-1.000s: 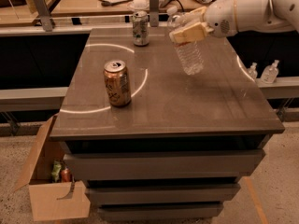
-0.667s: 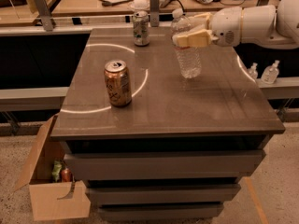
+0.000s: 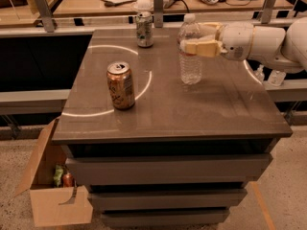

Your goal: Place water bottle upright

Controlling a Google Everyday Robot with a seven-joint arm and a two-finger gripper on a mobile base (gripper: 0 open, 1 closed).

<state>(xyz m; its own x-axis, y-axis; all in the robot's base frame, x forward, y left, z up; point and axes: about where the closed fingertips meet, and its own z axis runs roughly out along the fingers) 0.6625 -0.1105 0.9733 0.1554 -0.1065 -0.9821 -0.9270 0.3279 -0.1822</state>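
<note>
The water bottle (image 3: 191, 68), clear and ribbed with a white cap, stands upright on the grey table (image 3: 192, 114), right of the middle and toward the back. My gripper (image 3: 193, 38) reaches in from the right on a white arm. Its cream fingers (image 3: 204, 48) are opening around the bottle's upper part, one in front and one behind. The bottle's base rests on the tabletop.
A copper-coloured soda can (image 3: 121, 85) stands left of centre. A silver can (image 3: 144, 29) stands at the back edge. Small clear bottles (image 3: 276, 76) sit on a ledge at the right. An open cardboard box (image 3: 57, 195) lies on the floor at the left.
The bottle has gone from tilted and lifted to upright with its base on the table. My gripper has moved down and slightly right with it.
</note>
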